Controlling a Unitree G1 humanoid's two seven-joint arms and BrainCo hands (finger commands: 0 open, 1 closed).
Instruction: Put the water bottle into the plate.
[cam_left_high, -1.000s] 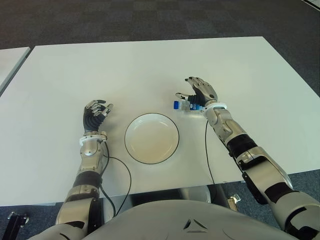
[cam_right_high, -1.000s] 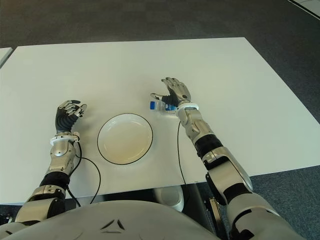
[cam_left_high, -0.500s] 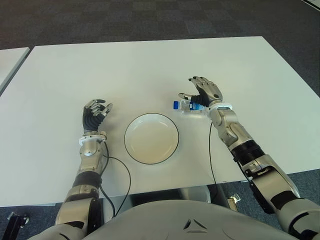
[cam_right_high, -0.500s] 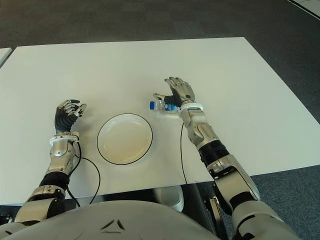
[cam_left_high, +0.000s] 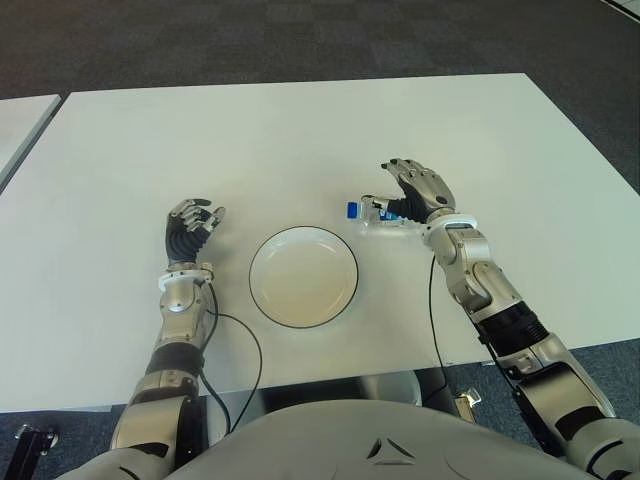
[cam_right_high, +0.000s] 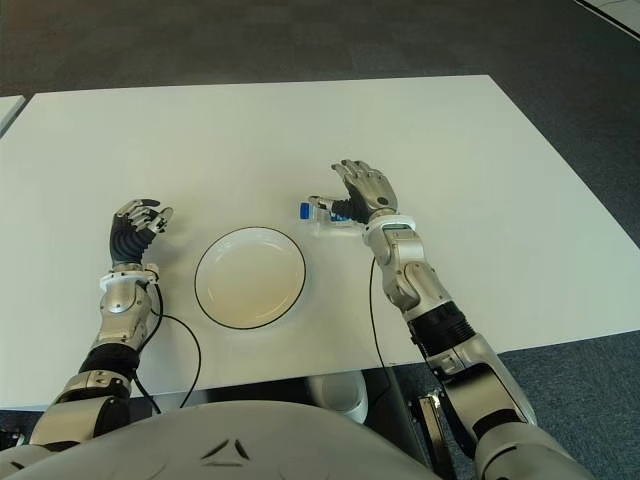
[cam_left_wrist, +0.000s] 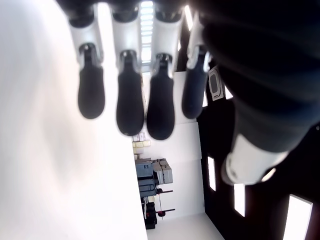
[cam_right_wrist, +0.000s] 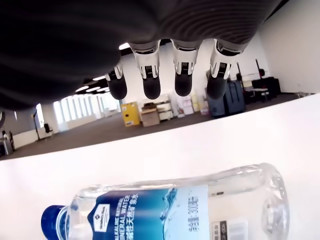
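A clear water bottle (cam_left_high: 380, 215) with a blue cap and blue label lies on its side on the white table (cam_left_high: 300, 130), just right of the plate, cap pointing left. My right hand (cam_left_high: 408, 190) hovers over the bottle's base end. In the right wrist view its fingers (cam_right_wrist: 151, 86) are spread above the bottle (cam_right_wrist: 170, 210) and do not touch it. The round white plate (cam_left_high: 256, 277) with a dark rim sits at the front middle, nothing in it. My left hand (cam_left_high: 190, 224) shows to the left of the plate, fingers relaxed and holding nothing.
A black cable (cam_left_high: 240, 340) runs from my left wrist across the table's front edge. Another cable (cam_left_high: 432, 310) hangs from my right wrist. A second table's corner (cam_left_high: 20, 120) shows at the far left. Dark carpet surrounds the table.
My right hand has shifted a little to the right and toward me over the bottle, and its forearm has swung outward. The bottle, plate and left hand have not moved.
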